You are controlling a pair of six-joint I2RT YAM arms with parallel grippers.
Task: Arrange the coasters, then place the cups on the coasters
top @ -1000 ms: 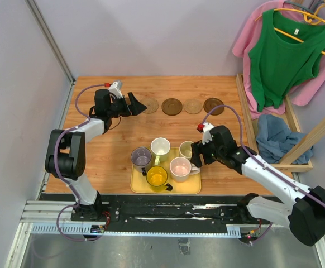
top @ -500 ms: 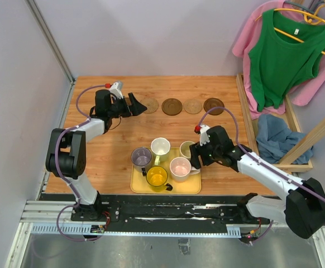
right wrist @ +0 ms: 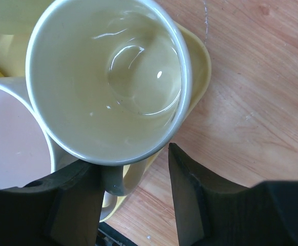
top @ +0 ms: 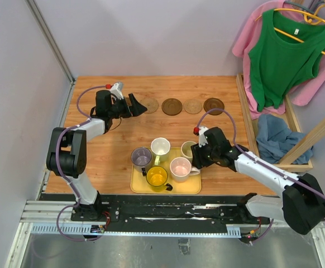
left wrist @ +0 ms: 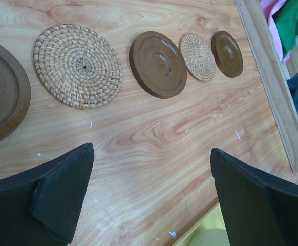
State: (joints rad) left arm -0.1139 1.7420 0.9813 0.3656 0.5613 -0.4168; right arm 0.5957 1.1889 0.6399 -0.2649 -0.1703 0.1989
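Closes in on the cream mug (right wrist: 108, 77) at the yellow tray's (right wrist: 199, 61) right end, right gripper (right wrist: 133, 169) narrowing astride the handle, not yet clamped. Keeps left gripper (left wrist: 151, 154) wide open by the five lined-up coasters (left wrist: 156, 64). Signals cup grasping beginning.

Left arm (top: 67, 151) and right arm (top: 263, 173) are the same build: chunky black joints with white shells in between. A thin purple cable (top: 79, 100) loops along each one, with a little red cap (top: 107, 85) near the wrist. Left hand (top: 133, 104) and right hand (top: 195, 158) are matte black, two blunt wedge-shaped fingers (left wrist: 57, 195) each, kinda rough-textured. The bases sit on a black and silver slotted rail (top: 168, 215).
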